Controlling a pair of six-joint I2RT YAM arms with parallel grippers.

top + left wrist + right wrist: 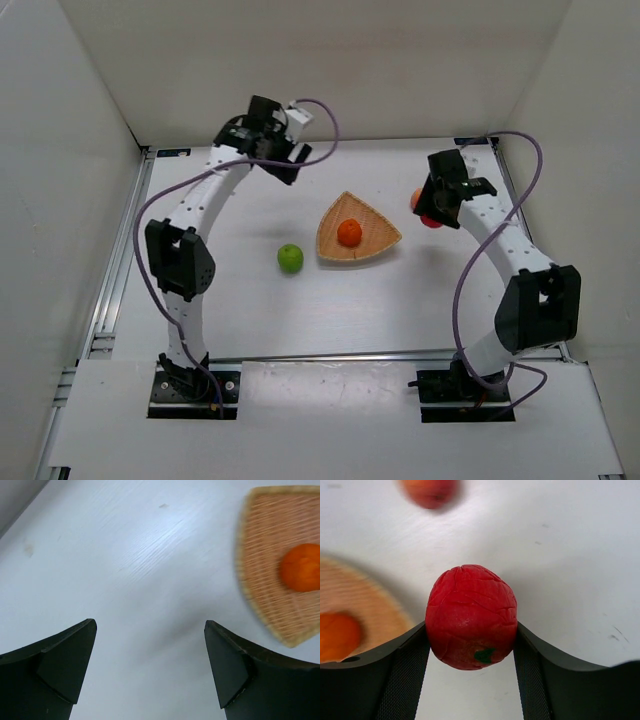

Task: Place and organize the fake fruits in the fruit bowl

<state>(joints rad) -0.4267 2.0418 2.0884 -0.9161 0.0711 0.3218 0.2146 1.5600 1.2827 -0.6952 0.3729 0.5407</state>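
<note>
The tan wicker fruit bowl (372,216) sits mid-table with the orange (349,232) in it; both show in the left wrist view, bowl (265,555) and orange (301,567). The green apple (290,258) lies on the table left of the bowl. My right gripper (471,632) is shut on the red apple (471,616), held right of the bowl (360,600); the apple shows partly in the top view (431,221). The peach-coloured fruit (429,491) lies just beyond it, also in the top view (416,198). My left gripper (150,630) is open and empty, behind and left of the bowl.
White walls enclose the table on the left, back and right. Aluminium rails (120,270) run along the table's left edge and near edge. Purple cables loop off both arms.
</note>
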